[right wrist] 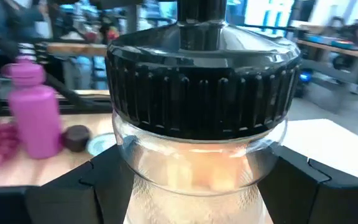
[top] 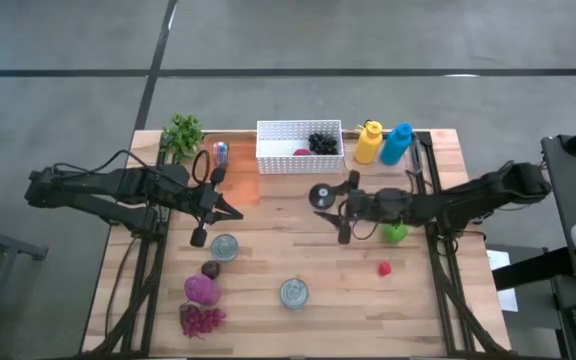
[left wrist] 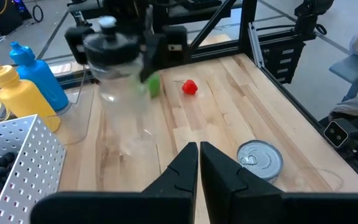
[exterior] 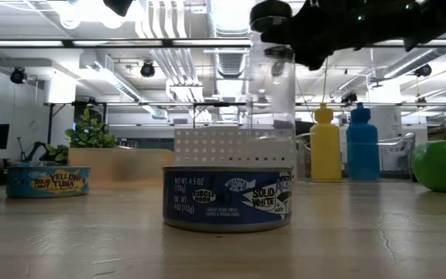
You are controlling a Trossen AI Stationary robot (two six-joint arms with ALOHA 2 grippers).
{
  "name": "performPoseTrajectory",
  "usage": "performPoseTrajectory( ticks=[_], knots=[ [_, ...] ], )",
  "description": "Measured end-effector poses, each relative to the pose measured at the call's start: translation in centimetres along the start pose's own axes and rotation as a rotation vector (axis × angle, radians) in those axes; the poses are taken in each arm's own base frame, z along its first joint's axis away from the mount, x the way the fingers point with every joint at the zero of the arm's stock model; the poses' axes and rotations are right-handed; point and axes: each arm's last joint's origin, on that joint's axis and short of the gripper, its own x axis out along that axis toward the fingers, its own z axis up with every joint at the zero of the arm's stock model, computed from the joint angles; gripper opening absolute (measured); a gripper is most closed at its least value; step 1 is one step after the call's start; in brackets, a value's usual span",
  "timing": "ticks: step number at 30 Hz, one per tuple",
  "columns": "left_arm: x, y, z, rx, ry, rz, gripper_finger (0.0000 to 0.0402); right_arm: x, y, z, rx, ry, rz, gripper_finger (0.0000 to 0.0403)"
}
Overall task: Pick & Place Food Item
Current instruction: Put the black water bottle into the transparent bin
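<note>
A clear bottle [top: 320,194] with a black lid is upright in the air over the table's middle, my right gripper [top: 330,198] shut on it. In the low view its base shows above a tuna can [exterior: 228,198]. Food lies about: a red piece [top: 384,268], a green one [top: 395,232], purple pieces [top: 202,290] and grapes [top: 202,320]. My left gripper [left wrist: 199,149] hovers shut left of the middle, touching nothing. My right gripper pinches the bottle's clear wall just under the black lid [right wrist: 197,168] between its two fingers [right wrist: 114,180], one on each side. The fingers come level from the table's right side. The bottle is upright; its base is clear of the table.
A white perforated basket [top: 299,147] stands at the far middle, with a yellow bottle [top: 368,142] and a blue bottle [top: 396,143] to its right. A pink bottle is near left and a plant far left. Two tuna cans [top: 225,246] [top: 294,292] sit nearer.
</note>
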Motion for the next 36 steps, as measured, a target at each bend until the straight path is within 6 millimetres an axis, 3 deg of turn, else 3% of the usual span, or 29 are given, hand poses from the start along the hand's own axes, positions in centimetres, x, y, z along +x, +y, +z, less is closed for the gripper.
performPoseTrajectory(
  ticks=[12, 24, 36],
  knots=[
    [0.0, 0.0, 0.0, 0.000, 0.000, 0.000, 0.0024, -4.0, -1.8, 4.0, 0.052, -0.106, -0.170, 0.0269],
    [0.0, 0.0, 0.0, 0.000, 0.001, 0.000, 0.0024, -8.0, -3.6, 5.5, 0.071, -0.097, -0.386, 0.0269],
    [0.0, 0.0, 0.0, 0.000, 0.001, 0.000, 0.0024, -9.1, -4.0, 6.1, 0.088, -0.134, -0.401, 0.0270]
  ],
)
